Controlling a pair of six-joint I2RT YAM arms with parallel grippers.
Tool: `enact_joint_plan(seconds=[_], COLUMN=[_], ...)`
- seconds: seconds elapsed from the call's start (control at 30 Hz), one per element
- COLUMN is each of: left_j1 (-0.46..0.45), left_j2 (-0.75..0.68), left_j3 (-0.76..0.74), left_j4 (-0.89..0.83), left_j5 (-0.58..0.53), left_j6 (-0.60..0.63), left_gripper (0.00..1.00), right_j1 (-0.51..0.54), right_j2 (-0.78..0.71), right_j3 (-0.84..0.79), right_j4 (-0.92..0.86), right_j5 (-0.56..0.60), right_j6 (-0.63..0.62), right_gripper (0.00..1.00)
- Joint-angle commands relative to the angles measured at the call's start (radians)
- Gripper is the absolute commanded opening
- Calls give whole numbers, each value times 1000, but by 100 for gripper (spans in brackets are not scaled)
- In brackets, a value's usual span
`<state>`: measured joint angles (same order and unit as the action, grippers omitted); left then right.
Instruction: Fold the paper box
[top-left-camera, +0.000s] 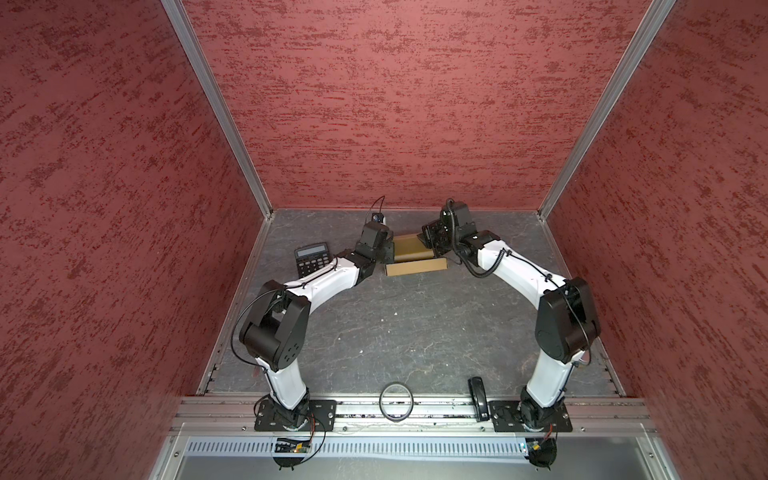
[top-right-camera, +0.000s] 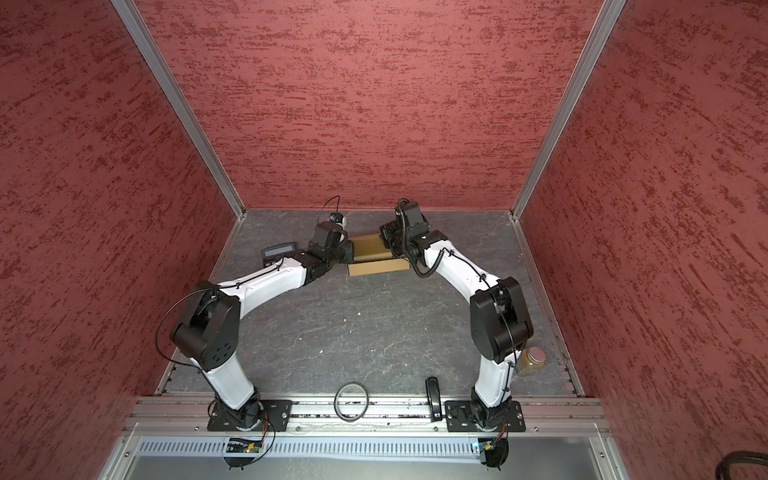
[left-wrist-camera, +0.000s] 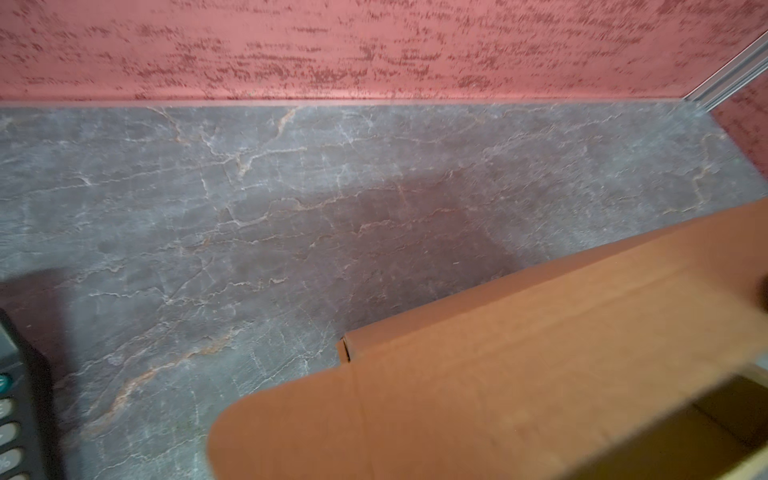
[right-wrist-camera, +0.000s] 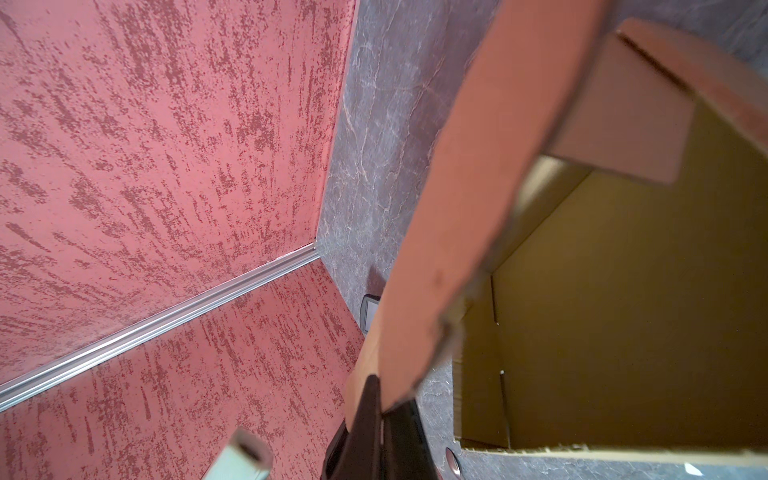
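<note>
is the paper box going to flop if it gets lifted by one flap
Probably light: the paper box is thin card, open and hollow. Likely to hinge at its creases, since the flap pinched in the right gripper stands bent away from the rest. A push may well slide it across the smooth table.

Left arm (top-left-camera: 328, 274): stretched forward and inward from its base, elbow up, forearm sloping down.
Left gripper (top-left-camera: 387, 249): tucked low under its wrist, jaw gap hidden from here.
Right arm (top-left-camera: 519, 266): same reach mirrored, wrist rolled sideways.
Right gripper (right-wrist-camera: 379, 411): jaws pinched together on a flap of the paper box (right-wrist-camera: 440, 232).
</note>
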<state>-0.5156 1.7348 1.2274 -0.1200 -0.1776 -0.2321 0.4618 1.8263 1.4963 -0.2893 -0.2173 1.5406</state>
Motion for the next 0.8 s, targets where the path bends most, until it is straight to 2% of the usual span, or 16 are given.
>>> enact_joint_plan(seconds=[0.0,0.47,0.63,0.77], left_j1=[2,-16,-62,-118], left_j2=[-54,-258,-345,-404], left_j3=[-21,-125,-176,-233], left_j4=[-9,-134,-178,-194], left_j5=[2,19,33,104], left_j6=[-10,-85,-104,-140], left_gripper=[36,38,40,43], right_j1=[9,9,9,9], right_j2=[13,11,11,7], right_j3=[-14,-15,-16,-16], right_j4=[-8,-6,-6,-8], right_j5=[7,11,9,10], right_j6=[71,66,66,66], right_gripper=[0,0,0,0])
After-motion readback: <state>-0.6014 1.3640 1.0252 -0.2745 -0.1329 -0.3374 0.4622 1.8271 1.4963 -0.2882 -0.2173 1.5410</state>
